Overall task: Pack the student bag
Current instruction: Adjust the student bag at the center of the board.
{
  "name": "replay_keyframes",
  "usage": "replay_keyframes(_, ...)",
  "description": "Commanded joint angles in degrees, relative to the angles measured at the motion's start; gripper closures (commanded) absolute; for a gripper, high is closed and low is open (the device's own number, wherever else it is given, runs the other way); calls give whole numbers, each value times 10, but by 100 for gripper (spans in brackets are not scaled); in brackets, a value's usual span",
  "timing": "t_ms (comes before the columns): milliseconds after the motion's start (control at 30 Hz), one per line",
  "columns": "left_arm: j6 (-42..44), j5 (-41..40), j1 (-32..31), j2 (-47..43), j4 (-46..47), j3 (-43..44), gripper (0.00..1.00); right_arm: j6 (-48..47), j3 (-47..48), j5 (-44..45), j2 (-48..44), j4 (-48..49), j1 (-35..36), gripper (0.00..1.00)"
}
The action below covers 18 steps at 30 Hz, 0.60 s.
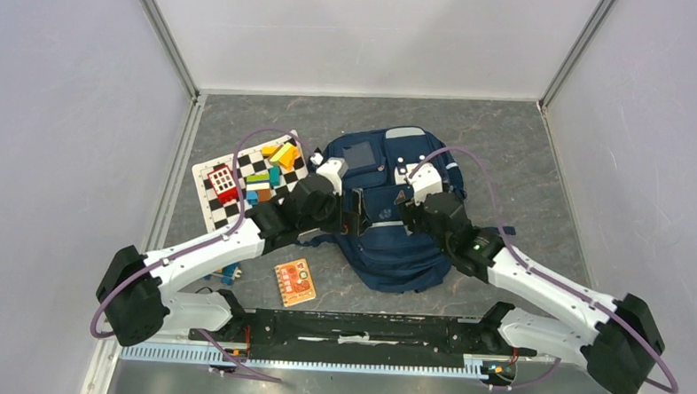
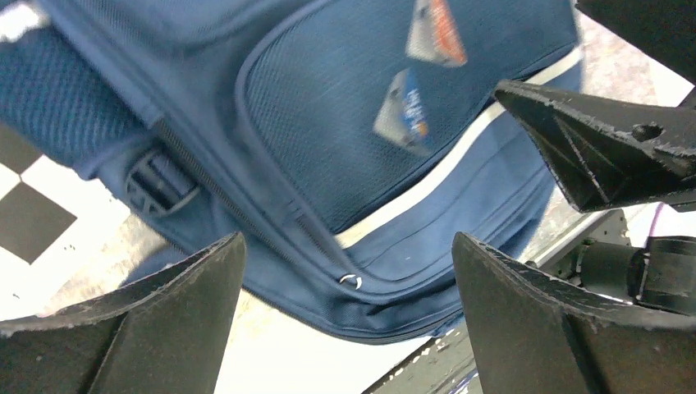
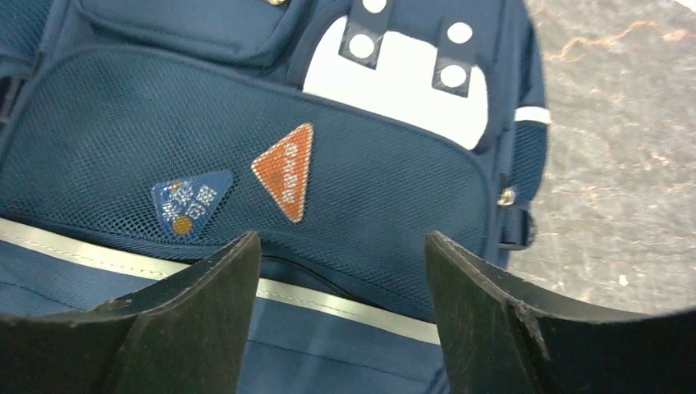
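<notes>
lying under both tools, the student bag (image 1: 391,257) ran lengthwise away from the bases, front up. left gripper (image 2: 346,242) was wide open and empty, zip ring (image 2: 350,281) just beyond its gap, so judged nearer. right gripper (image 3: 341,238) open and empty over the mesh pocket (image 3: 98,123). grey table (image 1: 516,151); checker mat (image 1: 209,212) beyond left tool.

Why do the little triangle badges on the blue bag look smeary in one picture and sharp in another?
Left wrist view: the backpack and its orange badge are smeared, likely motion blur. Right wrist view: that badge is crisp, mesh weave showing. Top external view: evenly lit, soft shadows.
</notes>
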Motion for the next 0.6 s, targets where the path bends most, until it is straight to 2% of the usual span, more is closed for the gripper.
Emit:
replay_keyframes(0, -84, -23, 4, 0, 55, -42, 0, -2, -54, -24, 41, 117, -1, 25)
replay_keyframes(167, -117, -43, 8, 4, 97, -78, 0, 44, -148, -56, 44, 112, -2, 36)
replay_keyframes(300, -132, -37, 19, 4, 130, -98, 4, 67, -218, -61, -2, 104, -2, 38)
replay_keyframes(400, -128, -18, 20, 9, 169, -108, 10, 63, -219, -59, -34, 86, -2, 37)
replay_keyframes(567, -114, -7, 19, 36, 183, -112, 25, 60, -157, -54, -64, 25, -2, 32)
